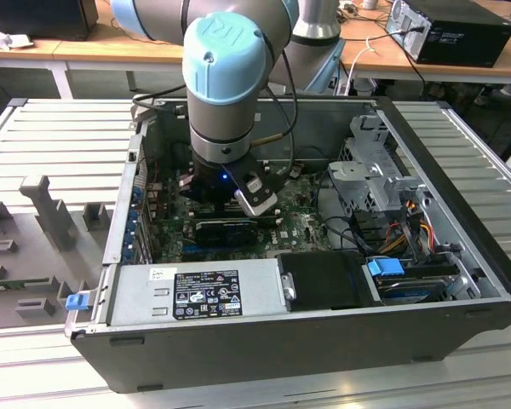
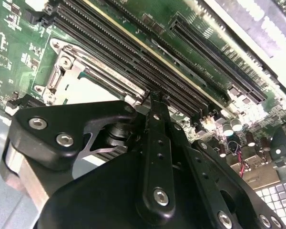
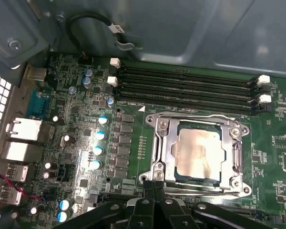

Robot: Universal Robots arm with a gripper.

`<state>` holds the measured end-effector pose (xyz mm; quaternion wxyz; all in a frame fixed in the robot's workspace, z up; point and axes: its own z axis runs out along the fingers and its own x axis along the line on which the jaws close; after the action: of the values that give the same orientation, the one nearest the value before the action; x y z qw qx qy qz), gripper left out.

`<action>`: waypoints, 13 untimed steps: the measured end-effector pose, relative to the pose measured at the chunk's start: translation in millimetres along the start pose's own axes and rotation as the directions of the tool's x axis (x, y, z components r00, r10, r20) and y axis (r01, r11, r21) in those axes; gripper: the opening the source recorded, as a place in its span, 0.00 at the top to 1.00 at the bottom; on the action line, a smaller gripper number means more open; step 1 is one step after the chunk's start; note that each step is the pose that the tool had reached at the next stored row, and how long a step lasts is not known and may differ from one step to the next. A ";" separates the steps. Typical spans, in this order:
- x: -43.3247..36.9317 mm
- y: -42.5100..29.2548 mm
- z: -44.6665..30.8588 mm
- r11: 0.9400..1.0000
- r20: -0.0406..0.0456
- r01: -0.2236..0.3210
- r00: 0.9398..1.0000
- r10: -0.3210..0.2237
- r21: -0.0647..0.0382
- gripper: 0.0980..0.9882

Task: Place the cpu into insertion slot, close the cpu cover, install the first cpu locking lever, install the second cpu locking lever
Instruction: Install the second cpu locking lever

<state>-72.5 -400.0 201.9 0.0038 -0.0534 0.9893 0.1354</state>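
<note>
Fingers [image 3: 154, 188] were pressed together, empty, just beside the cpu cover [image 3: 199, 123], which lay closed over the cpu [image 3: 196, 151] seated in the insertion slot [image 3: 231, 157]. Risk judged: tips slipping sideways could scrape the memory slots [image 3: 186, 86].

The grey slatted metal table [image 1: 60, 128] carries an open black computer case [image 1: 460, 281] lying on its side. Beside the case, toward the exterior view's left, grey blocks [image 1: 43, 209] rest on the same table, near the case's blue latch [image 1: 77, 300].
</note>
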 end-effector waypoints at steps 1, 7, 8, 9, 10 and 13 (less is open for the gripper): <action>0.4 0.0 0.4 1.000 0.000 0.000 1.000 0.000 -0.003 0.99; 3.5 -0.8 4.3 1.000 0.003 0.000 1.000 0.000 -0.031 0.99; 3.6 -0.9 5.0 0.999 0.004 0.000 1.000 0.000 -0.034 0.99; 3.8 -1.0 5.7 0.999 0.004 0.000 1.000 0.000 -0.037 0.99; 4.2 -1.2 6.2 0.999 0.004 0.000 1.000 0.000 -0.039 0.99; 6.8 -1.6 8.1 0.999 0.005 0.000 1.000 0.000 -0.045 0.99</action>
<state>-79.1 -400.0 193.5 0.0050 -0.0533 0.9860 0.1578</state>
